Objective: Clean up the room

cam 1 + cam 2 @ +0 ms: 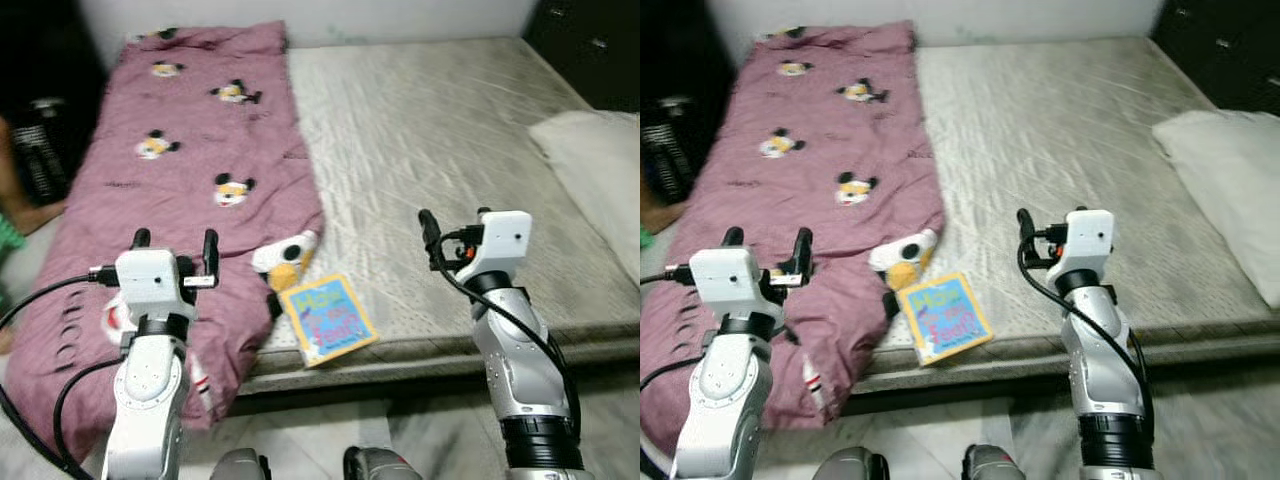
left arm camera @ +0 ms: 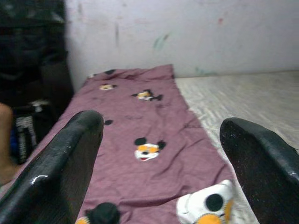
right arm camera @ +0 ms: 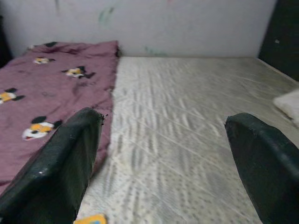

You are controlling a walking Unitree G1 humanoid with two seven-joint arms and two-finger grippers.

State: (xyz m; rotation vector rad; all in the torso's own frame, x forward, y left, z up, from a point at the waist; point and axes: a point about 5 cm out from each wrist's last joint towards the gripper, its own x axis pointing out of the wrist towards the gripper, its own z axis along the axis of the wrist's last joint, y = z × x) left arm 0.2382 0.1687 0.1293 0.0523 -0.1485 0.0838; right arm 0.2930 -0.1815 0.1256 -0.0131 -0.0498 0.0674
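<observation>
Left eye view: both arms are raised in front of the bed (image 1: 450, 345), each wrist held above the bed's near edge. The left hand (image 1: 175, 247) is positioned over the near end of the maroon blanket (image 1: 190, 130); its two black fingers (image 2: 60, 163) stand well apart, open, with nothing between them. The right hand (image 1: 455, 228) is positioned over bare mattress near the near edge; the right wrist view shows its fingers (image 3: 56, 168) spread wide, open and empty.

A children's picture book (image 1: 328, 318) with a yellow border and blue cover lies flat on the mattress at the near edge, between the two hands, one corner projecting slightly past the edge. Just beyond the book, a blanket corner is folded over, exposing a white cartoon-mouse print (image 1: 285, 258) with yellow and black parts; it is touching or nearly touching the book's far corner.

The blanket, printed with cartoon-mouse heads, covers the left strip of the bed from the near edge to the far edge and hangs over the near left corner. The rest of the mattress (image 1: 430, 140) carries a pale quilted sheet. A white pillow (image 1: 595, 175) lies at the right edge. A white wall (image 2: 187, 32) stands behind the far edge.
</observation>
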